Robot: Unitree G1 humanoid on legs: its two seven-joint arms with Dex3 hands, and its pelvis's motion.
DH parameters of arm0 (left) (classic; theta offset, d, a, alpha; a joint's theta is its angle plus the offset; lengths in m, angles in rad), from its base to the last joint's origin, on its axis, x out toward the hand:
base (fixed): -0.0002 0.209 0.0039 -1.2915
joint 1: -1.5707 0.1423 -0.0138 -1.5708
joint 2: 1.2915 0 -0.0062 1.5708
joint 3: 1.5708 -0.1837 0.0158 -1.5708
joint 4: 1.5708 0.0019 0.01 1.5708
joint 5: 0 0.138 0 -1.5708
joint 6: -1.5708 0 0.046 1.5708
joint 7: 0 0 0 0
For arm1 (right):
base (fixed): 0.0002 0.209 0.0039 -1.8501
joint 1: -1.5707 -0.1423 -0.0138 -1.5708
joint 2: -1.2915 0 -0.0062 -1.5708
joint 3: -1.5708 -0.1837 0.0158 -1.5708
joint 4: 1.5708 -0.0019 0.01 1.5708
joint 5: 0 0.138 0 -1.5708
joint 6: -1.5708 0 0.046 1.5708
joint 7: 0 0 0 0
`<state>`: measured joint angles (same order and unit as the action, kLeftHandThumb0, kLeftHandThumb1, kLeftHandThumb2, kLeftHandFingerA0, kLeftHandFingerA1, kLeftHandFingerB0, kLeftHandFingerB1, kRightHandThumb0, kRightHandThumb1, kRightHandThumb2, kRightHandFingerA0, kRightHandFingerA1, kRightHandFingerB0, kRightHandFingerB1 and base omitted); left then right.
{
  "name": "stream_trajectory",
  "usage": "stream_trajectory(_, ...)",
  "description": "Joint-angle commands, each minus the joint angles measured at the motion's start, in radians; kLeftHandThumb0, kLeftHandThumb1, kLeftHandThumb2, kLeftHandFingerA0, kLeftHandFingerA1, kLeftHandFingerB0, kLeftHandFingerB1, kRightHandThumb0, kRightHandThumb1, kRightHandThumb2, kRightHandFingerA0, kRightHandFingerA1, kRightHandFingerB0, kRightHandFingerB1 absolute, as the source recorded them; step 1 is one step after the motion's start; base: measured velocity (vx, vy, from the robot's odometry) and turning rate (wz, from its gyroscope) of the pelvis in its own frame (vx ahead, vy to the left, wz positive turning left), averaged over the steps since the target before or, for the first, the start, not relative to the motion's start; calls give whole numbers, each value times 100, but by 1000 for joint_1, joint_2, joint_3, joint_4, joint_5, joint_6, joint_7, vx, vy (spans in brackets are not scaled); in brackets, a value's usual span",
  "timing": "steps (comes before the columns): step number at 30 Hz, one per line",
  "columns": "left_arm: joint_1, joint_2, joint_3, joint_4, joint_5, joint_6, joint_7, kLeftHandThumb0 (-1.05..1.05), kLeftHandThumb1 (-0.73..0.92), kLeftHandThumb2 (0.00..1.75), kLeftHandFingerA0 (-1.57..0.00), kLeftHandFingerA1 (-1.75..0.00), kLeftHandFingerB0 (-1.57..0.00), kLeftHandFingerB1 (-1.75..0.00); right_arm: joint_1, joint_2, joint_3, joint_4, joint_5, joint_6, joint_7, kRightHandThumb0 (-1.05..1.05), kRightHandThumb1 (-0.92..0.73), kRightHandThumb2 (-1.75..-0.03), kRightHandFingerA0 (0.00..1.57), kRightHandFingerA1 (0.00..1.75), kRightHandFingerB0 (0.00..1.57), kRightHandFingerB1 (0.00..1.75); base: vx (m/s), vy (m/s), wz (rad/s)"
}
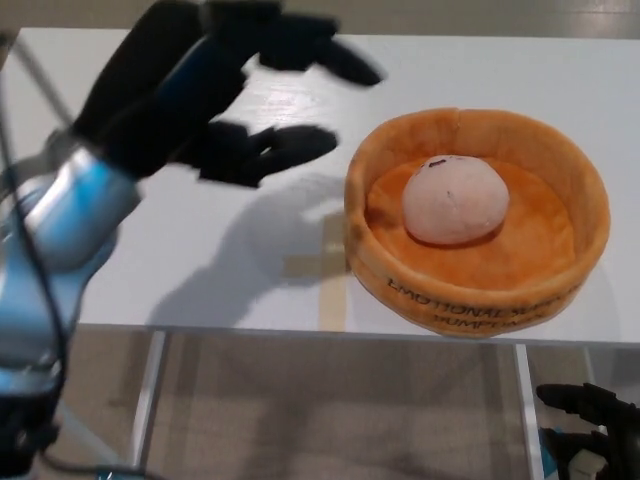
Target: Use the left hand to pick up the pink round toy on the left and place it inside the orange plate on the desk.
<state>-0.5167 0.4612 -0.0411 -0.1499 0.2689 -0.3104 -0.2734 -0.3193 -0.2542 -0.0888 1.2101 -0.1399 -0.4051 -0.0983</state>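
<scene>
Head view: the pink round toy [455, 200] lies inside the orange plate [480, 290] on the white worktop [200, 270]. The left hand [225, 95] hangs beside the plate, fingers [330, 55] spread wide and empty. A careless swing could clip the rim and shove the plate. The right hand [590, 410] sits low; its fingers are half open.

desk [240, 270] left half: bare | right: orange plate [560, 170] wall blocks
</scene>
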Motion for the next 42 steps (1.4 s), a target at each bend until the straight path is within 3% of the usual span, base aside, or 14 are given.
stream_trajectory(1, 607, 129, 294, -421, -816, -23, -338, -11, 71, 63, -77, -51, -78, -53, 34, -2, -8, 14, 17, 15, -4, -17, -70, -60, 65, 58, 64, 49, 0, 0, 0)
stream_trajectory(5, 678, 148, 291, -441, -861, 16, -384, -10, 69, 69, -75, -51, -76, -54, 39, -3, -16, 11, 26, 17, -2, -17, -69, -59, 66, 58, 65, 49, 0, 0, 0)
stream_trajectory(7, 726, 184, 288, -454, -893, 61, -442, -16, 71, 62, -69, -51, -76, -53, 37, -2, -23, 15, 33, 18, 2, -18, -68, -59, 65, 58, 64, 49, 0, 0, 0)
stream_trajectory(14, 798, 243, 215, -446, -833, 21, -512, -22, 74, 62, -75, -46, -80, -49, 38, -5, -26, 12, 36, 24, 4, -18, -69, -60, 65, 57, 64, 48, 0, 0, 0)
stream_trajectory(18, 852, 218, 103, -361, -736, -58, -519, -25, 74, 61, -78, -47, -83, -50, 40, -7, -20, 13, 28, 23, 1, -18, -69, -59, 66, 57, 64, 48, 0, 0, 0)
stream_trajectory(20, 882, 180, 24, -239, -581, -84, -468, -18, 74, 62, -80, -50, -81, -50, 41, -8, -20, 16, 27, 27, 1, -20, -69, -59, 66, 56, 64, 47, 0, 0, 0)
stream_trajectory(24, 870, 145, -23, -33, -441, -103, -420, -18, 76, 62, -79, -50, -79, -53, 48, -8, -13, 16, 17, 20, -5, -17, -69, -59, 67, 58, 64, 48, 0, 0, 0)
stream_trajectory(29, 825, 109, -44, 179, -379, -71, -374, -16, 76, 62, -77, -51, -79, -53, 63, -5, -16, 16, 21, 9, 2, -18, -69, -60, 65, 58, 63, 48, 0, 0, 0)
stream_trajectory(34, 725, 53, -48, 452, -325, -134, -309, -16, 75, 62, -80, -51, -79, -54, 61, -1, -22, 14, 27, 17, 5, -18, -69, -59, 66, 59, 64, 48, 0, 0, 0)
stream_trajectory(42, 583, -1, -66, 796, -139, -208, -28, -14, 77, 62, -82, -50, -82, -54, 59, 6, -23, 15, 28, 12, 0, -18, -69, -59, 66, 58, 65, 49, 0, 0, 0)
